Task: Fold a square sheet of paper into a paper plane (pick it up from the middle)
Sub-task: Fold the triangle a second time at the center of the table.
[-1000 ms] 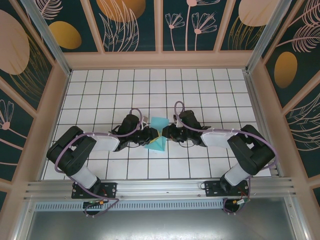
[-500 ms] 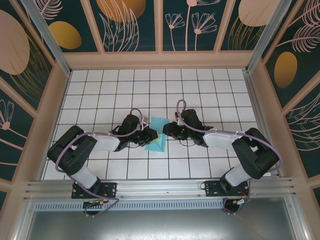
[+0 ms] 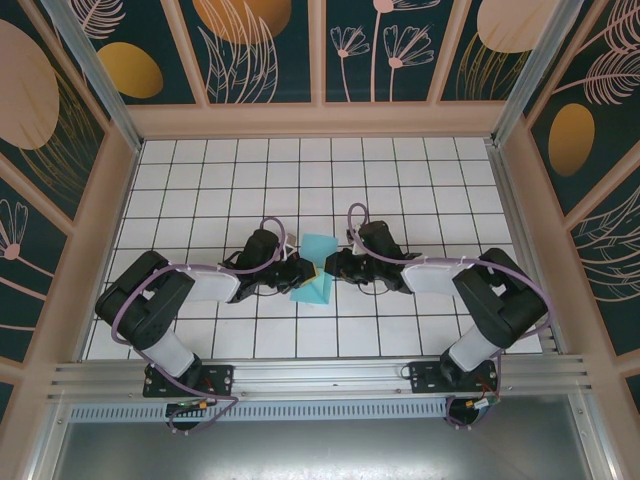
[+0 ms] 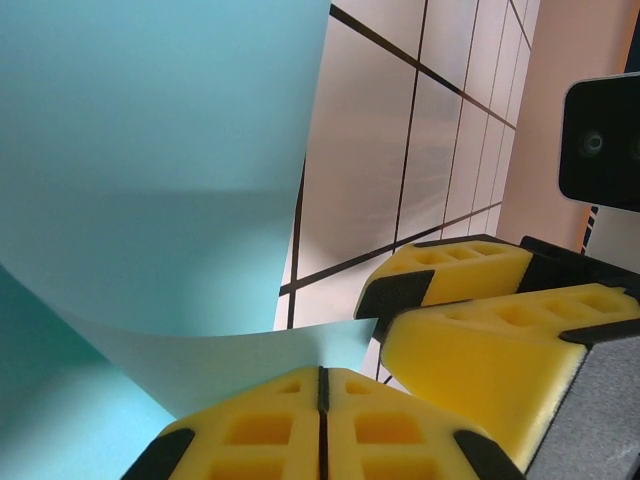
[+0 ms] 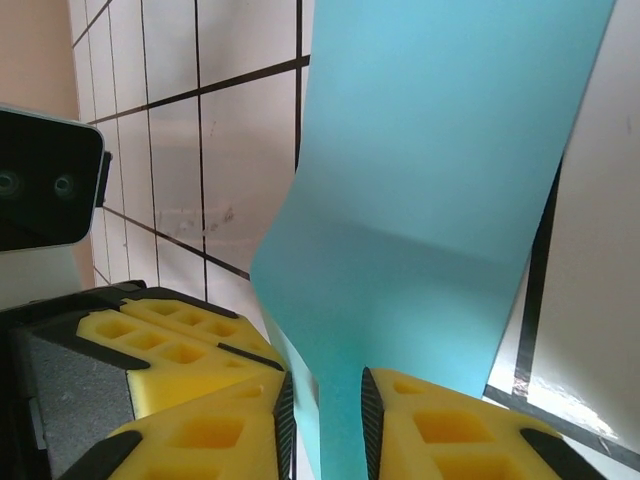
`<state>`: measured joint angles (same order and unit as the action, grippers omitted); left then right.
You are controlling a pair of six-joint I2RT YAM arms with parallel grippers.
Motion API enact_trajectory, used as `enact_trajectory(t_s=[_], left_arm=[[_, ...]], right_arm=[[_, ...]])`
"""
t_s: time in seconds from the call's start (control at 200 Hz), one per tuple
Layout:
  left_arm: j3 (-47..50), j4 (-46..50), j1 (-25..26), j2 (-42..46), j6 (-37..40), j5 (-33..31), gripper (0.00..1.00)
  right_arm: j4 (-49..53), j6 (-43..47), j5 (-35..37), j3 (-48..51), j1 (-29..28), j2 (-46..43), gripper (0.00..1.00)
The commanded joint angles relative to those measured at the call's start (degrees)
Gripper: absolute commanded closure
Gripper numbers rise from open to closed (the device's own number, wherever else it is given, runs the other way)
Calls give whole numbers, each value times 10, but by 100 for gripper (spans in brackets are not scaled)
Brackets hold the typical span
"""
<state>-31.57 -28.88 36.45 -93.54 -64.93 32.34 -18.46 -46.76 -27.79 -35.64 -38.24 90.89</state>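
The square sheet of paper (image 3: 319,249) is light blue, bent and partly folded, and rises off the tiles at mid-table between both grippers. My left gripper (image 3: 304,268) is at its left side. In the left wrist view this gripper (image 4: 322,372) is shut on a lower edge of the sheet (image 4: 150,150), with the right gripper's yellow fingers (image 4: 480,340) close beside it. My right gripper (image 3: 329,267) meets the sheet from the right. Its jaws (image 5: 323,420) stand apart, and a strip of the sheet (image 5: 440,150) runs down between them. A paper plane is out of view.
The white grid table (image 3: 400,180) stretches free behind and to both sides of the grippers. Wooden walls (image 3: 320,118) box it in at the back and sides. An aluminium rail (image 3: 320,378) carries both arm bases at the near edge.
My left jaws have shut on the sheet's edge. My right gripper drew back to the right, then returned to the sheet with its jaws slightly narrower.
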Motion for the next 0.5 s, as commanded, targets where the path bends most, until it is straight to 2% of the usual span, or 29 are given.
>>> enact_trajectory(t_s=[0.0,0.26,0.495], left_arm=[[-3,-3,3,-7,11,4,90],[-9,10,3,5,14,1,92],[-29,75,3,39,51,-22,91]], right_arm=[[-35,9,-24,-12,0,15,76],[-30,6,-13,-17,0,31,93],[19,19,29,-3,3,17,96]])
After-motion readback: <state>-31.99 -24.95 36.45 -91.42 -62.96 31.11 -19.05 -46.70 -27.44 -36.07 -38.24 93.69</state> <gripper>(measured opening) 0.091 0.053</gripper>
